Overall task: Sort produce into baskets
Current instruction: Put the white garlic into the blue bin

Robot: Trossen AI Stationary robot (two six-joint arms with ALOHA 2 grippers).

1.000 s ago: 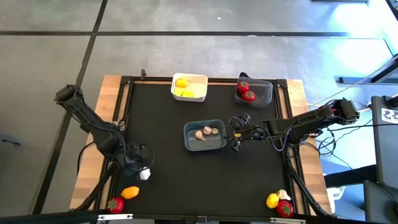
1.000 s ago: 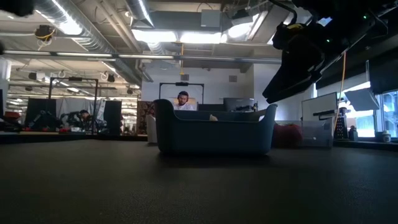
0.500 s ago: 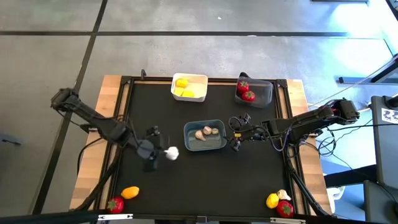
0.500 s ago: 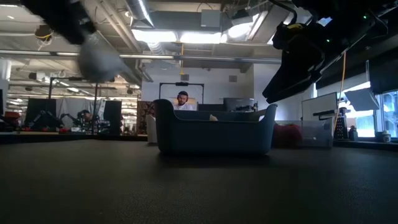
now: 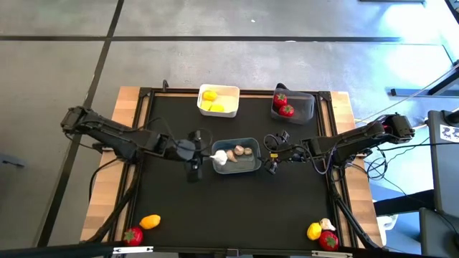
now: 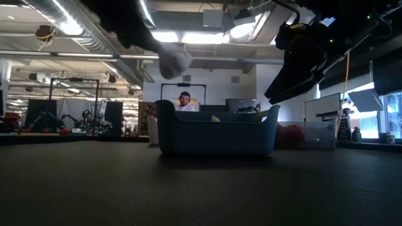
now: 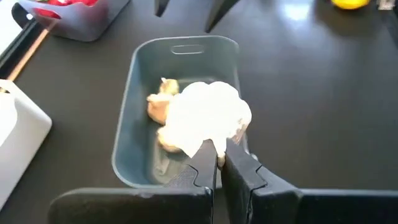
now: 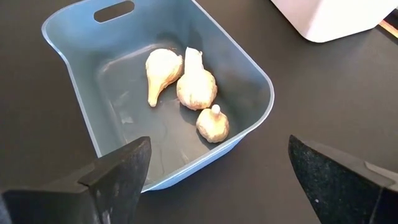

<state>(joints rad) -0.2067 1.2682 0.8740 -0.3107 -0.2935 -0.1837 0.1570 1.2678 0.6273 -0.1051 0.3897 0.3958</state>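
My left gripper (image 5: 206, 155) is shut on a white garlic bulb (image 5: 220, 159), which hangs over the left end of the blue-grey basket (image 5: 252, 166) in mid-table. In the low view the bulb (image 6: 174, 63) floats above the basket's left rim (image 6: 164, 113). The basket (image 8: 74, 74) holds three beige garlic bulbs (image 8: 196, 84). My right gripper (image 5: 273, 153) stands open just right of this basket, with nothing between its fingers (image 8: 121, 171). My left gripper pinches the white bulb by its lower edge (image 7: 214, 144) between the two fingertips (image 7: 239, 163). The fingers come from the table's left, slanting down. The bulb is lifted clear, above the basket's inside.
A white basket (image 5: 231, 92) with yellow pieces and a dark grey basket (image 5: 307, 106) with red pieces stand at the far edge. Loose produce lies near left, orange (image 5: 150, 221) and red (image 5: 133, 235), and near right, yellow (image 5: 314, 231), red (image 5: 328, 240) and a garlic bulb (image 5: 327, 224).
My left gripper has carried the white bulb from the table's near left toward the blue-grey basket, rightward, farther and a little up, with the wrist turning on the way. The bulb now hangs over the basket's left end. The right arm has kept still.
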